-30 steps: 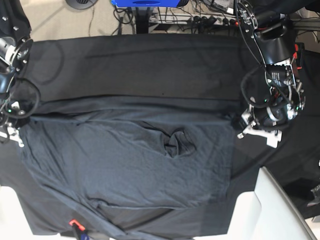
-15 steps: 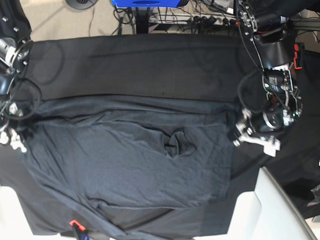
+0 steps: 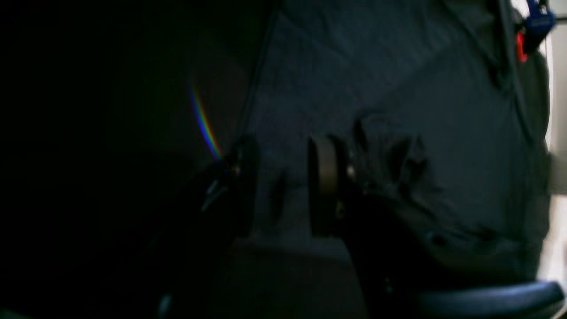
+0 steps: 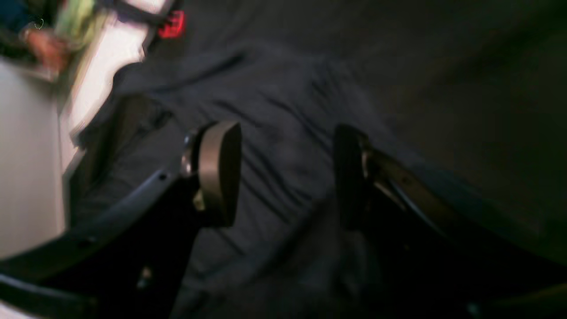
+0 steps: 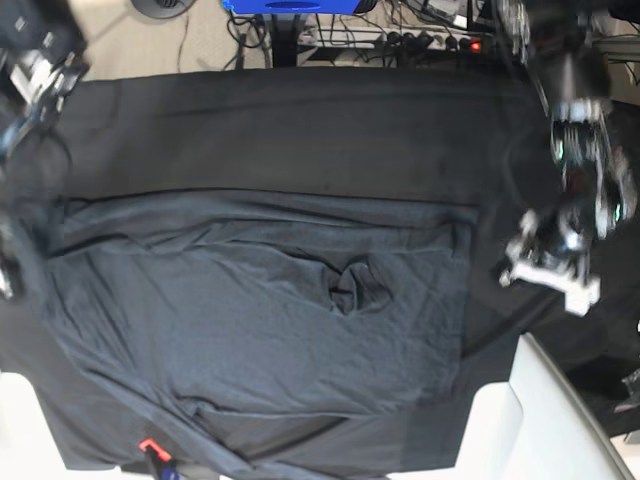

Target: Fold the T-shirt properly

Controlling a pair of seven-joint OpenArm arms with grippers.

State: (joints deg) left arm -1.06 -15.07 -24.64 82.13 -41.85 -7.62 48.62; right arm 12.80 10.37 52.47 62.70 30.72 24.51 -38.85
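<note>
The dark grey T-shirt (image 5: 250, 320) lies spread on the black table cloth (image 5: 300, 130). Its upper part is folded down, and a small bunched wrinkle (image 5: 350, 285) sits at its middle. My left gripper (image 5: 543, 272) hovers just off the shirt's right edge. In the left wrist view it (image 3: 285, 177) is open, with a bare gap between its fingers (image 3: 325, 177) and the shirt (image 3: 443, 133) spread beyond them. My right gripper (image 4: 283, 173) is open wide above the wrinkled shirt (image 4: 274, 110), holding nothing. In the base view both arms show, the right arm (image 5: 40, 60) at the left edge and the left arm at the right side.
A white seat-like object (image 5: 550, 410) rises at the bottom right and another white surface (image 5: 15, 420) at the bottom left. A small red tag (image 5: 148, 445) lies by the shirt's lower edge. Cables and a blue object (image 5: 290, 5) lie on the floor behind the table.
Both grippers have opened and let go of the shirt's side edges. The left gripper pulled away to the right; the right arm swung out past the left edge. The shirt stays folded flat.
</note>
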